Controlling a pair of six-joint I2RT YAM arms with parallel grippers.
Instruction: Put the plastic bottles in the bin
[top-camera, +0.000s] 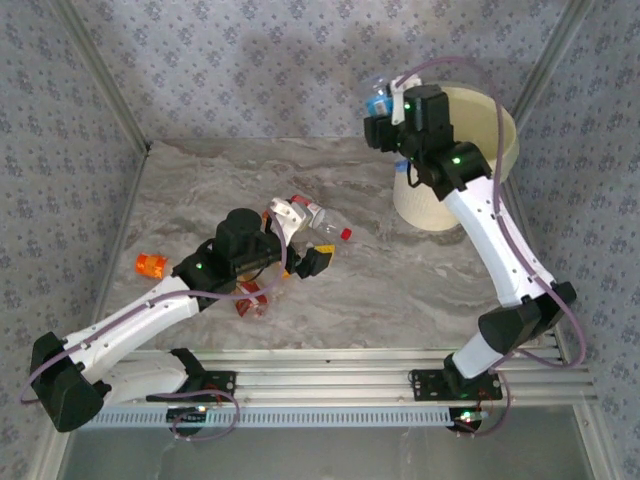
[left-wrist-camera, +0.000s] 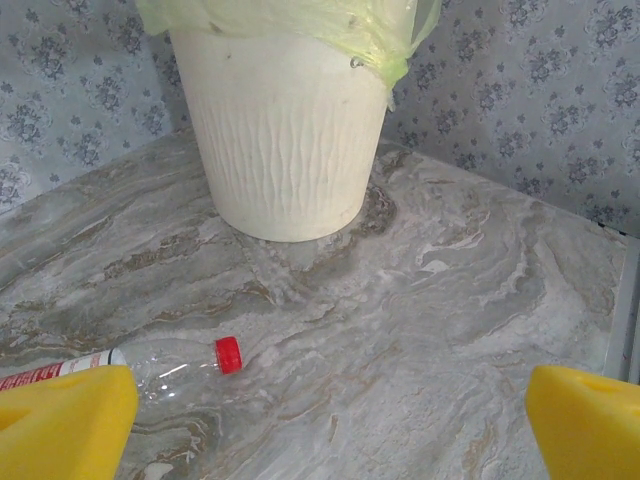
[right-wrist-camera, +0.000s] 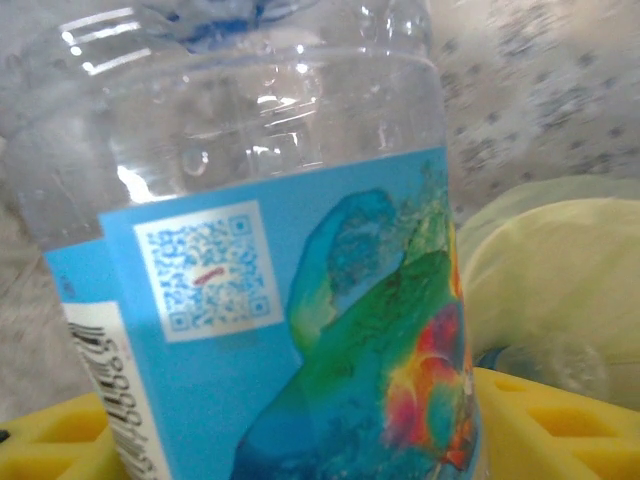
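At bin (top-camera: 503, 135), blue-label bottle (right-wrist-camera: 300, 330) clenched in right end effector (top-camera: 384, 108); left end effector (left-wrist-camera: 330, 425) agape near red-capped bottle (left-wrist-camera: 165, 365).

Grey floral-papered walls (top-camera: 250, 60) around a marbled tabletop (top-camera: 400, 290)

Five plastic bottles (top-camera: 328, 232) are showing: a blue-labelled bottle (top-camera: 378, 100) hanging just beside the bin, a clear one inside the bin (top-camera: 425, 210), and three lying left of the bin (a red-capped clear bottle (left-wrist-camera: 170, 365) nearest, a reddish bottle (top-camera: 252, 300) next, an orange bottle (top-camera: 151, 265) farthest). One bin is standing upright.
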